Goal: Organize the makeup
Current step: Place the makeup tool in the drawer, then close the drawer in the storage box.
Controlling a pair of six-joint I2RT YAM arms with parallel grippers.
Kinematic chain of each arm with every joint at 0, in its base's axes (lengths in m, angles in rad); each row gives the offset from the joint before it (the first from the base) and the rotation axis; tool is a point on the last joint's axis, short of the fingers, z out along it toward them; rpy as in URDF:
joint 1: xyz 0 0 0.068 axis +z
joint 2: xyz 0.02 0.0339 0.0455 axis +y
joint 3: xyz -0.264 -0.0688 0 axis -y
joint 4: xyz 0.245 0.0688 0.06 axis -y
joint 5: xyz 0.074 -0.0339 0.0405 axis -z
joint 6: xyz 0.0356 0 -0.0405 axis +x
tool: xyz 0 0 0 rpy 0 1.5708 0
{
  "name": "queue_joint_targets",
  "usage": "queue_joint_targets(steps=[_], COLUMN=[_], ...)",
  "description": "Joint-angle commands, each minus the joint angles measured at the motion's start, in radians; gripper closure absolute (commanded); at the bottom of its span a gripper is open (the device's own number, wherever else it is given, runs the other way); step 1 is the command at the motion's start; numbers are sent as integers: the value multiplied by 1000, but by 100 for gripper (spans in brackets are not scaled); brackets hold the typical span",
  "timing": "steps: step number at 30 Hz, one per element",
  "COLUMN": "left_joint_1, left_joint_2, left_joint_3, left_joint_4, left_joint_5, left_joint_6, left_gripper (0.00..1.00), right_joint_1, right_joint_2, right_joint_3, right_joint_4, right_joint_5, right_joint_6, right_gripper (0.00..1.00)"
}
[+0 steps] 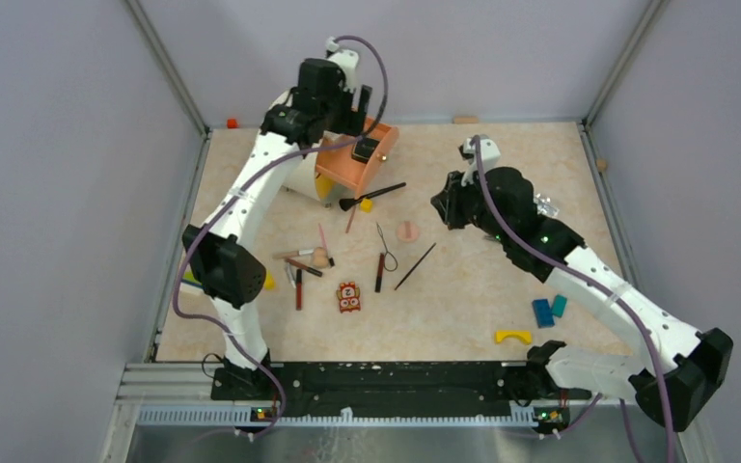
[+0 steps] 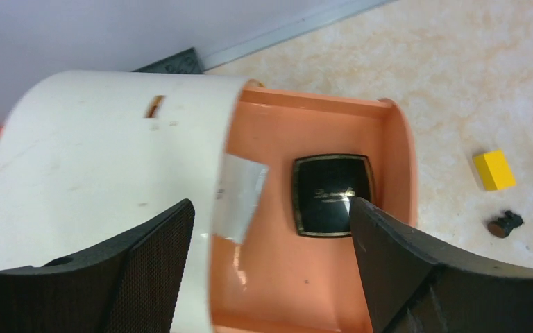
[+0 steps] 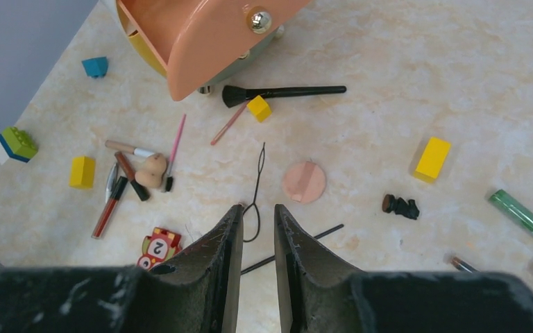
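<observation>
Centre of the left wrist view: a black, gold-edged compact (image 2: 332,195) in a peach-orange drawer (image 2: 395,146). White cabinet (image 2: 97,152) at left, cream mottled table (image 2: 458,62) at upper right.

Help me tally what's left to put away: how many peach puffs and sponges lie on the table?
2. One flat round puff lies just ahead of the right gripper; one gourd-shaped sponge rests among the pencils. Others may be hidden.

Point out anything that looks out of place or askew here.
The orange drawer stands pulled out of its white case, with a black compact inside. Pencils and brushes lie strewn across the table, with a toy figure and yellow block mixed among them.
</observation>
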Motion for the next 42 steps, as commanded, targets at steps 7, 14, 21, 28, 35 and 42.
queue_joint_targets(steps=[7,14,21,28,35,42], left_joint_1=[372,488,555,584,588,588], left_joint_2=[-190,-247,-238,-187,-154,-118], left_joint_3=[-191,-359,-472,-460,-476,-473], left_joint_4=[189,366,500,557,623,625], left_joint_5=[181,265,366,443,551,579], left_joint_6=[-253,-368,-416,-405,-413,-407], left_gripper=[14,11,11,12,14,15], right_joint_1=[11,10,-9,-137,-175,-182], right_joint_2=[216,289,310,330,411,528], right_joint_3=[111,115,87,60,86,183], right_joint_4=[157,214,247,325,470,499], right_joint_5=[-109,-127,-145,-279,-388,-376], right_joint_6=[80,122,141,205,265,302], right_gripper=[80,80,80,80,80,80])
